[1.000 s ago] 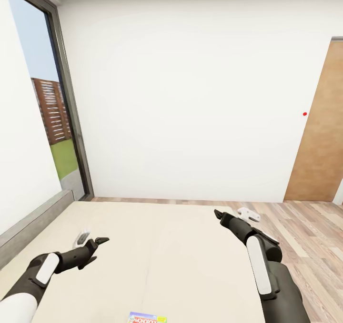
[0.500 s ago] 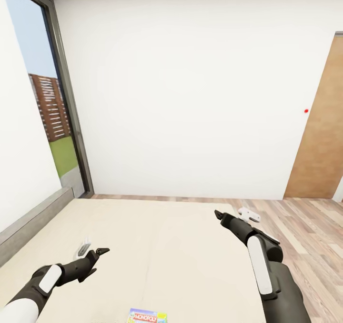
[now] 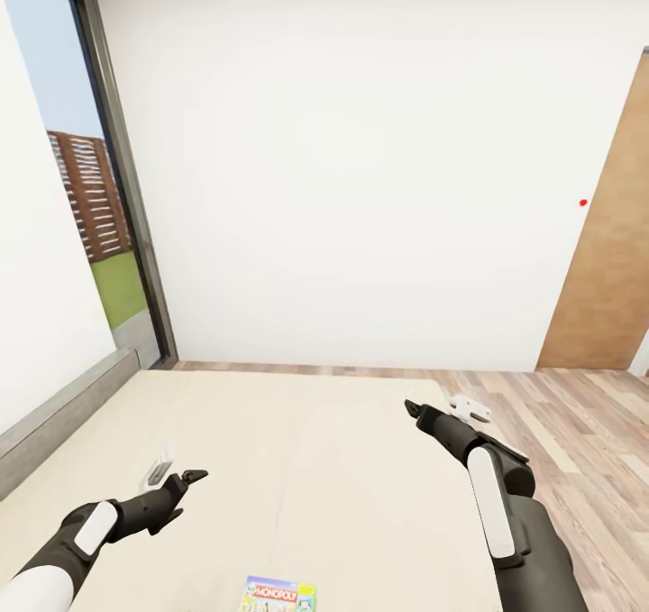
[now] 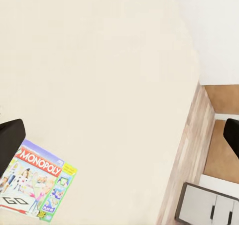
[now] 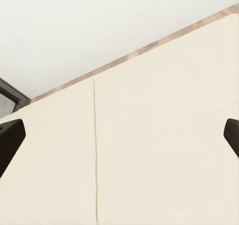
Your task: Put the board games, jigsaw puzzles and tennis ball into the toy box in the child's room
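Observation:
A board game (image 3: 278,596) with a red MONOPOLY banner and cartoon cover lies flat on the cream bed (image 3: 297,450), at the near edge of the head view. In the left wrist view the same board game (image 4: 37,185) sits beside one black fingertip (image 4: 10,138). My left gripper (image 3: 176,475) hovers open over the bed, a little beyond and left of the box, holding nothing. Over the bed's right part, my right gripper (image 3: 442,406) is open and empty. The right wrist view looks along that gripper (image 5: 119,135) at the bare bed cover (image 5: 149,160).
A tall window with a dark frame (image 3: 126,233) stands at the left, and a grey ledge (image 3: 63,409) runs along the bed. A wooden door (image 3: 608,260) is at the right, with plank floor (image 3: 577,423) beside the bed. A low grey-white cabinet (image 4: 204,205) stands past the bed's edge.
The whole head view has shifted, so a little more of the board game shows at the near edge. My left gripper sits slightly lower in the picture. Both grippers stay open.

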Robot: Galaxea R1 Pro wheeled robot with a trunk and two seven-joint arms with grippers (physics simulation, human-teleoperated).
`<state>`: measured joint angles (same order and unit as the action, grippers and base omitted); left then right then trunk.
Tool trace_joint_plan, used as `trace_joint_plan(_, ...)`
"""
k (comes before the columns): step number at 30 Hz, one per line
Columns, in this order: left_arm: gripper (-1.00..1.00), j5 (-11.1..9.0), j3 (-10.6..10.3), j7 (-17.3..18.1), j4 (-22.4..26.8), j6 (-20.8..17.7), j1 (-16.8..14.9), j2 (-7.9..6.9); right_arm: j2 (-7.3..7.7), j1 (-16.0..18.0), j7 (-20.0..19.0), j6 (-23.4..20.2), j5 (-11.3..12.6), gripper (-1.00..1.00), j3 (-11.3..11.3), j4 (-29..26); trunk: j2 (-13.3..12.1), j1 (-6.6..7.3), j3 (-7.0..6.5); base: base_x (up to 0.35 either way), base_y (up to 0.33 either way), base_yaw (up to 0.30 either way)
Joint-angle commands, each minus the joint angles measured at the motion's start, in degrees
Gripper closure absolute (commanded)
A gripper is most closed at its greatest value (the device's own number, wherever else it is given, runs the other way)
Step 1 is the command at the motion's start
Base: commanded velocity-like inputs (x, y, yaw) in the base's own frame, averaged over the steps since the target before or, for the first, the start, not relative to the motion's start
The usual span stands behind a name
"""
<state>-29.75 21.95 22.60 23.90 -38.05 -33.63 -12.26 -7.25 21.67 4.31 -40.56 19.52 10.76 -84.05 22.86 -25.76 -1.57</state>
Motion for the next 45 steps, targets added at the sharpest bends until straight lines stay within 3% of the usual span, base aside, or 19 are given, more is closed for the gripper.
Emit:
trace_joint_plan(1, -1.0, 0.0, 0.2, 0.1, 0.0, -0.4, 0.0, 0.03, -0.04, 0.0, 0.4, -0.2, 0.6, -1.0, 0.1, -0.1, 0.1, -0.02, 0.12, 0.0, 0.0, 0.0)
trace_joint_plan(10, -1.0, 0.0, -0.9, 0.2, 0.2, 0.0, 0.0, 0.05, 0.17, 0.0, 0.5, -0.3, 0.6, -1.0, 0.1, -0.1, 0.1, -0.02, 0.97, 0.0, 0.0, 0.0)
trace_joint_plan(45, -1.0, -0.1, -1.0, 2.9, 1.8, -0.1, 0.0, -0.09, 0.1, 0.0, 0.4, -0.3, 0.6, -1.0, 0.5, -0.1, 0.1, -0.02, 4.26, 0.0, 0.0, 0.0)
